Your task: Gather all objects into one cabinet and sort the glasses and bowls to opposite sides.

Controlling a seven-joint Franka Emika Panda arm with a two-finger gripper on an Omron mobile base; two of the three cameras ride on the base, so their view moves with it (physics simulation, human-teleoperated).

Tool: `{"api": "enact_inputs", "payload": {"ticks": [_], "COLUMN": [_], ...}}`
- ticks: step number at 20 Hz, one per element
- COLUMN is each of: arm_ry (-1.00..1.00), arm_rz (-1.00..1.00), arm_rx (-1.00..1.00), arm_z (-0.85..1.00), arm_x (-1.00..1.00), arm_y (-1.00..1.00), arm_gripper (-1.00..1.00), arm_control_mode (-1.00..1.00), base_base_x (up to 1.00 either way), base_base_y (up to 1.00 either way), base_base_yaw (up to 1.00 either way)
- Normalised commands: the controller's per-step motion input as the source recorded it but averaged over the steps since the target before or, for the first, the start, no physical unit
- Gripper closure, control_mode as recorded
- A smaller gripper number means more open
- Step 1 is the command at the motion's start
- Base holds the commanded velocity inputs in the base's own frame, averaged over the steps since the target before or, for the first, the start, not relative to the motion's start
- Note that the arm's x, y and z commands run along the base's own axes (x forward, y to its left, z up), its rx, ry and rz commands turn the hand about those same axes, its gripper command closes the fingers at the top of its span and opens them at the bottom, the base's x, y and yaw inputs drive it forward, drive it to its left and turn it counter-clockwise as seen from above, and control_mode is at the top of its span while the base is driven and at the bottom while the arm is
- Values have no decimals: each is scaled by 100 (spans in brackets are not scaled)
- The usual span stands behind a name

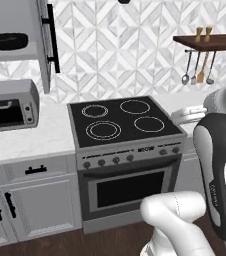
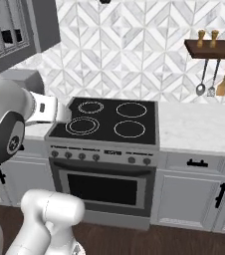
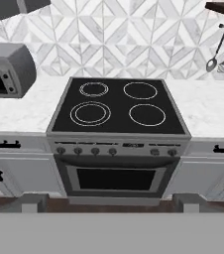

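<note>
So the white robot arm with dark joints [image 1: 216, 165] is folded back over the base, facing a stainless range with a black glass cooktop [image 1: 125, 121] that has four white ring burners. The gripper [image 3: 109, 202] looks straight at that range from the hand view; its two grey finger tips [image 3: 30, 202] sit far apart at the bottom corners, so the jaws are spread wide with nothing between them.

The wide, shallow, glossy black bowl [image 1: 7, 41] is up in the grey wall cabinet [image 1: 10, 20] at the upper left of the left base view, resting on the plain grey shelf. The cabinet door with the long black bar handle [image 1: 50, 37] stands swung open, edge-on to the camera. From the right base view the same cabinet shows at the top left, and something dark sits behind the door there, too small to make out.

Below the cabinet, a grey toaster oven [image 1: 10, 106] sits on the white marble table [image 1: 30, 137], left of the range. On the far right, a dark wooden wall shelf [image 2: 216, 48] carries two small tan shakers [image 2: 207, 37], and metal utensils plus a wooden spatula [image 2: 218, 79] hang under it. The grey base cabinets [image 2: 194, 191] with black handles flank the oven.
</note>
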Motion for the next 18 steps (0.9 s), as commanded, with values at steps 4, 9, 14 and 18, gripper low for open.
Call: {"api": "enact_inputs", "payload": {"ticks": [4, 9, 14, 18], "arm_ry": [0, 0, 0, 0], "arm_rz": [0, 0, 0, 0], "arm_rx": [0, 0, 0, 0], "arm_z": [0, 0, 0, 0], "arm_x": [0, 0, 0, 0], "arm_y": [0, 0, 0, 0], "arm_gripper": [-100, -100, -100, -100], "arm_control_mode": [100, 100, 100, 100], "base_base_x": [42, 35, 38, 45], "base_base_y": [-100, -100, -99, -82], "base_base_yaw": [0, 0, 0, -3]}}
